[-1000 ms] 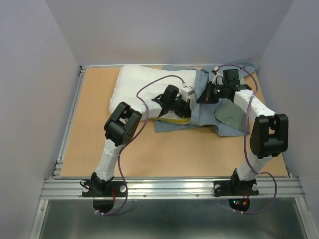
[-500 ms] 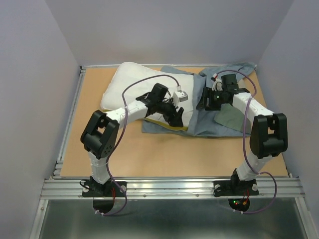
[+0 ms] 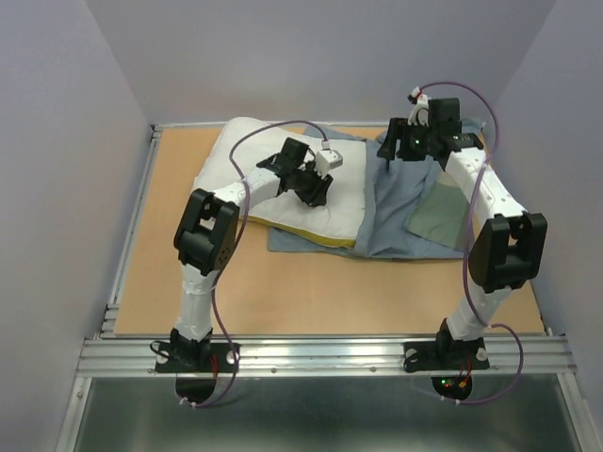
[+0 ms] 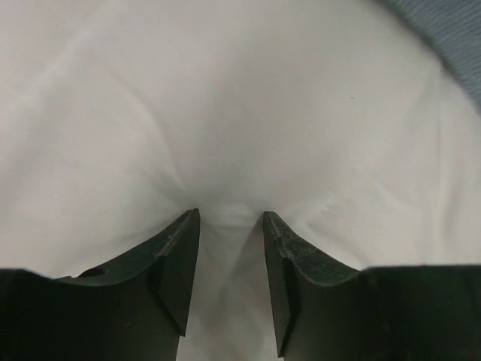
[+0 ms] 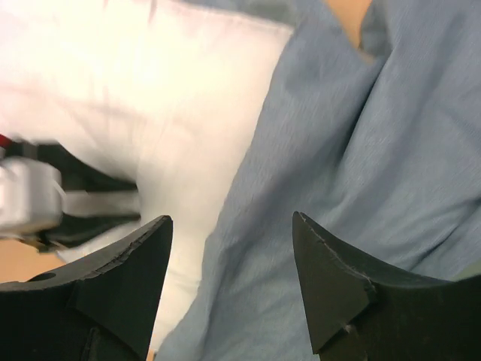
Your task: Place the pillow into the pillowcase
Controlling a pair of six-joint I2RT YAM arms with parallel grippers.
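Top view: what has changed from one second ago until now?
The left pincer opened and moved up onto the pillow, away from its yellow edge. The right pincer opened and rose toward the far side, off the pillowcase, which now lies flatter. The pillow stays mostly outside the pillowcase.

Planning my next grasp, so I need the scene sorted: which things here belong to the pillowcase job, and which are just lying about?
Part of the job:
- pillow
- pillowcase
- left gripper, tips pressed into the pillow
- right gripper, open above the pillowcase

Not part of it (fixtures only):
- wooden table
- aluminium rail at the near edge
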